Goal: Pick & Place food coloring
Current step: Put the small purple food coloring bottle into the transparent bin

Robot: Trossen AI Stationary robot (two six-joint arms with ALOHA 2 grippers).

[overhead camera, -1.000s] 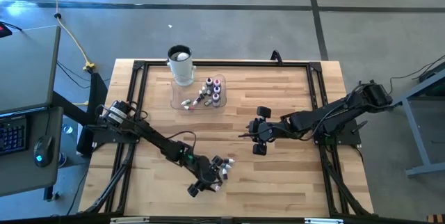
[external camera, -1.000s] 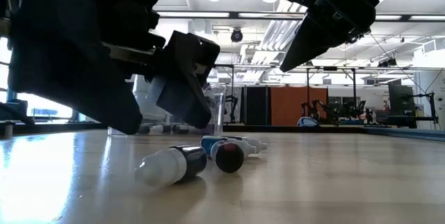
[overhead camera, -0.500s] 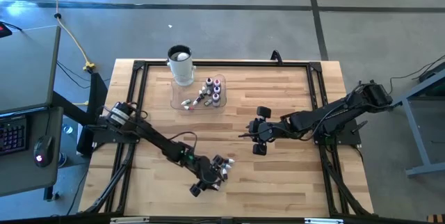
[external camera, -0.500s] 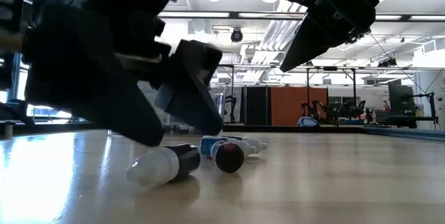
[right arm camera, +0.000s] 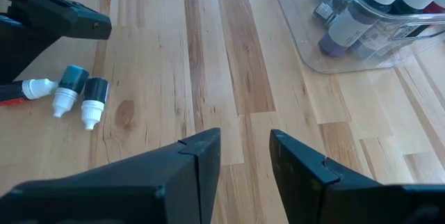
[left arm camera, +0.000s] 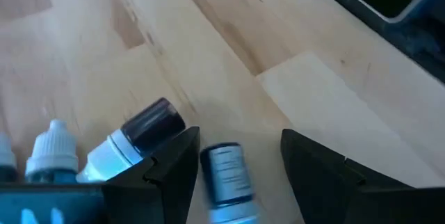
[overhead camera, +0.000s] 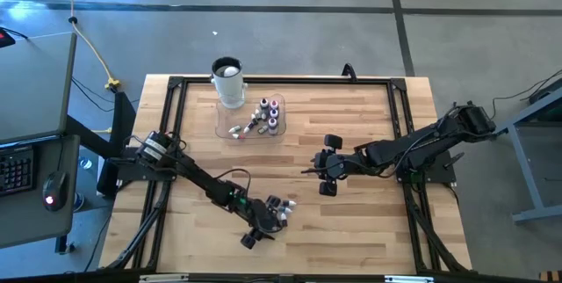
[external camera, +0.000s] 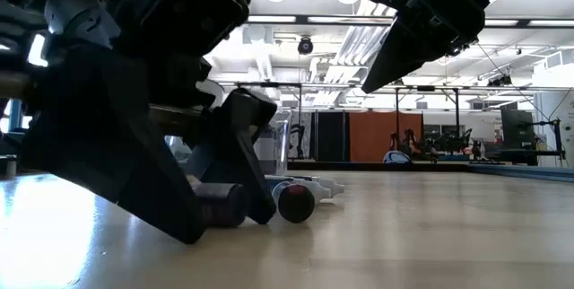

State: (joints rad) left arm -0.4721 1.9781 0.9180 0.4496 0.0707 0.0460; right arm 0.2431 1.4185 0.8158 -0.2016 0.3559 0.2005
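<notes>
Four food coloring bottles lie on their sides near the table's near edge. My left gripper is open and down at the table. Its fingers stand on either side of one dark bottle, which also shows in the low view. Three more bottles lie just beside it. Several bottles stand in the clear tray next to the white cup. My right gripper is open and hovers above the table's middle. My left gripper comes slanting down from above, one finger on each side of the dark bottle's body. The bottle lies flat on the table. I cannot tell whether either finger touches it.
A black frame runs around the wooden table top. The tray and cup sit toward the far left. Bare wood lies between my right gripper and the loose bottles.
My left gripper has come down to the table and moved over the nearest loose bottle, so that its fingers now stand on both sides of it. That bottle has shifted a little on the table. My right arm has kept still.
</notes>
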